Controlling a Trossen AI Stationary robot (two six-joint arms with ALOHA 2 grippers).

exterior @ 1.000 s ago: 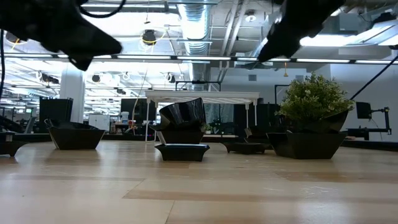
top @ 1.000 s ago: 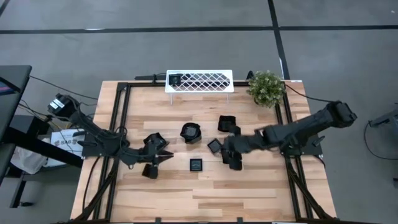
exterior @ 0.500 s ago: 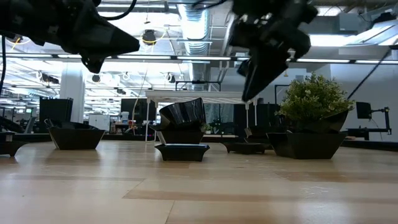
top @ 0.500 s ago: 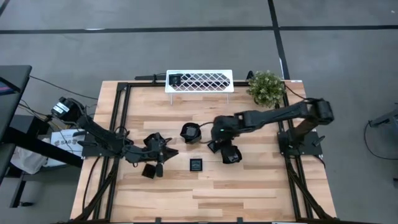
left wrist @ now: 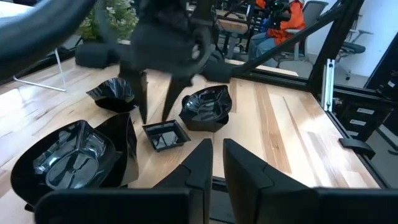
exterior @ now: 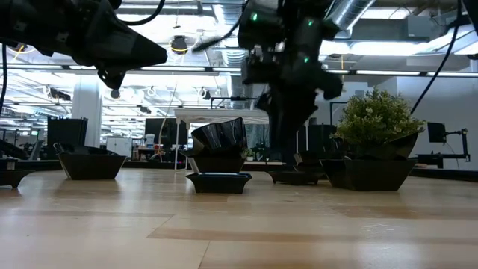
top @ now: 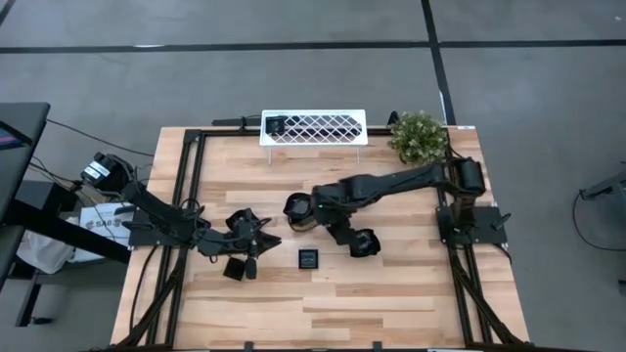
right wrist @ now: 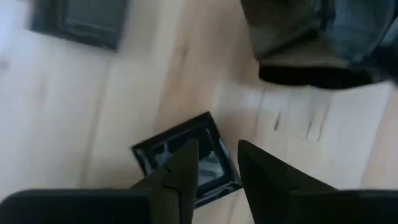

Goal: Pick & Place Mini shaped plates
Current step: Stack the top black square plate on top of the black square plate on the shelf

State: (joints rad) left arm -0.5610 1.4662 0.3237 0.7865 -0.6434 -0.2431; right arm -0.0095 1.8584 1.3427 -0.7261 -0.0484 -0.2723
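Note:
Several small black mini shaped plates lie on the wooden table. A flat square plate (right wrist: 186, 158) rests on its base under my right gripper (right wrist: 214, 163). That gripper (left wrist: 154, 117) points down, open, with its fingertips just above the plate (left wrist: 165, 135). Close by are a second flat square plate (top: 309, 258), a deeper dish (top: 364, 243) and a stack of dishes (top: 298, 208). My left gripper (top: 256, 241) hovers left of centre between two dishes (top: 235, 267) (top: 243, 223). Its fingers (left wrist: 200, 163) are shut to a narrow slit and hold nothing.
A white lattice rack (top: 313, 128) stands at the table's far edge, with a potted plant (top: 419, 137) at the far right. Black frame rails run along both sides of the table (top: 391, 303). Bare wood lies along the near edge.
My right gripper has shifted slightly left near the table's middle and come down. It has tipped from a downward slant to pointing down over the flat square plate. No plate has moved.

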